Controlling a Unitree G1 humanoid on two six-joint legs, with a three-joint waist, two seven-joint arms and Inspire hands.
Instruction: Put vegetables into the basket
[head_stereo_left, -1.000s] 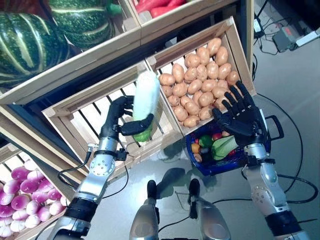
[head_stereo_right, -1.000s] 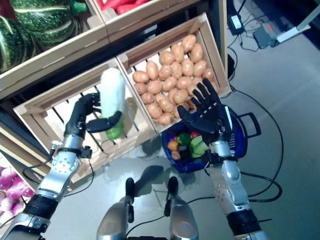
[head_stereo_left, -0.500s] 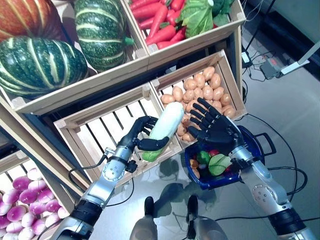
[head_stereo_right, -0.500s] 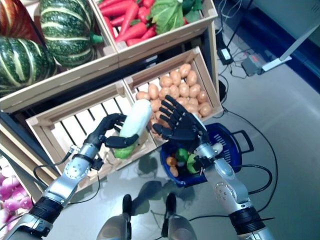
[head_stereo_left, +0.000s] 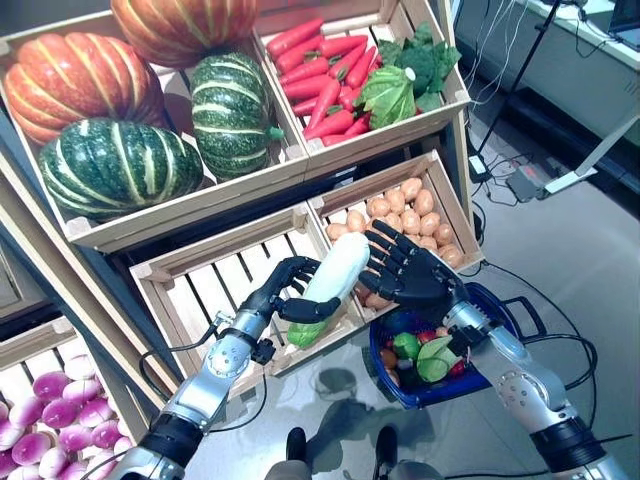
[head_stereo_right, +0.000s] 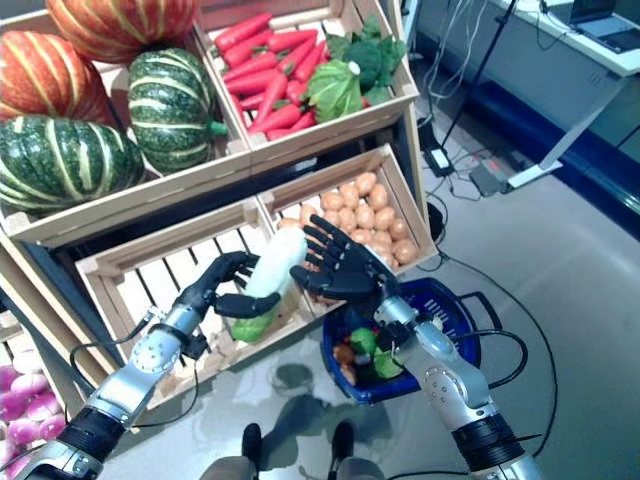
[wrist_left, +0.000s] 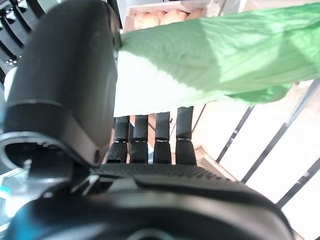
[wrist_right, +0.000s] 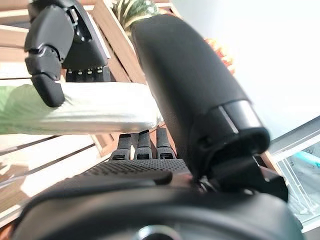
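Pumpkins (head_stereo_left: 120, 165) fill the far-left upper crate of the stand you face, with carrots (head_stereo_left: 325, 85) and leafy greens (head_stereo_left: 400, 75) in the crate to their right. Down at the near left you can see a corner of a crate of purple-and-white turnips (head_stereo_left: 30, 430). Your left arm comes up from the lower left, forearm slanting up to the right, and your left hand (head_stereo_left: 285, 295) sits over the empty slatted crate (head_stereo_left: 215, 290) with its fingers curled behind a long pale cabbage (head_stereo_left: 330, 285) and its thumb hooked across the front, so the cabbage is pinched and held off the slats, white end up and to the right, green leafy end down and to the left. Right of it, your right hand (head_stereo_left: 405, 275) is raised with its fingers spread and only slightly bent, their tips at the cabbage's white end; its own wrist view shows the thumb and fingers on either side of that end without closing on it. Behind that hand lies the crate of potatoes (head_stereo_left: 405, 205). Its forearm runs down to the lower right, above the blue basket (head_stereo_left: 495, 305) on the floor, which already holds green, red and orange vegetables (head_stereo_left: 420, 350).
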